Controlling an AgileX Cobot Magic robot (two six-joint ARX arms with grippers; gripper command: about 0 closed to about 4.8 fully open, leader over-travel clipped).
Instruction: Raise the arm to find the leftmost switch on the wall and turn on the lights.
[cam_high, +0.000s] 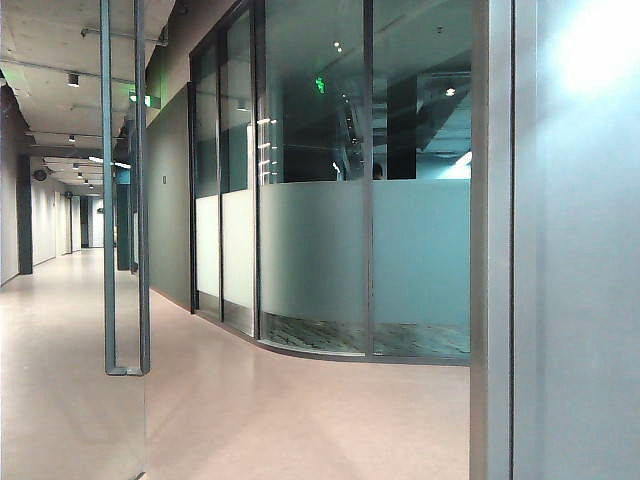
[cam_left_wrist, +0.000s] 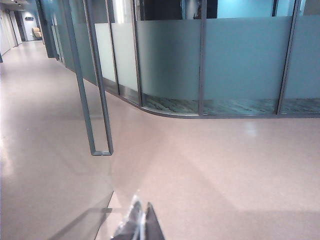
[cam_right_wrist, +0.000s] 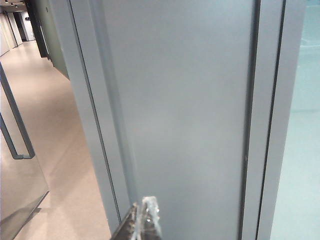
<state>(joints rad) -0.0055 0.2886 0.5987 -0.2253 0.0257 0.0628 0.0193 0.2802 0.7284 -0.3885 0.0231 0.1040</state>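
No switch is visible in any view. Left gripper (cam_left_wrist: 140, 222), fingers pressed together, hangs over the floor (cam_left_wrist: 210, 170). Right gripper (cam_right_wrist: 145, 220), fingers likewise closed, faces the plain grey wall panel (cam_right_wrist: 185, 110), near it.

The left end effector (cam_left_wrist: 140, 222) hangs above the floor (cam_left_wrist: 210, 170), the door handle (cam_left_wrist: 95, 100) beyond; the right end effector (cam_right_wrist: 145, 222) is near the wall panel (cam_right_wrist: 185, 110).

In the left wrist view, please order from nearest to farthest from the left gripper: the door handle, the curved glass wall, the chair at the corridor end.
From the left gripper, whose jaws look closed:
1. Door handle, on the glass door just ahead.
2. Curved glass wall, across the floor.
3. Chair, far down the corridor.
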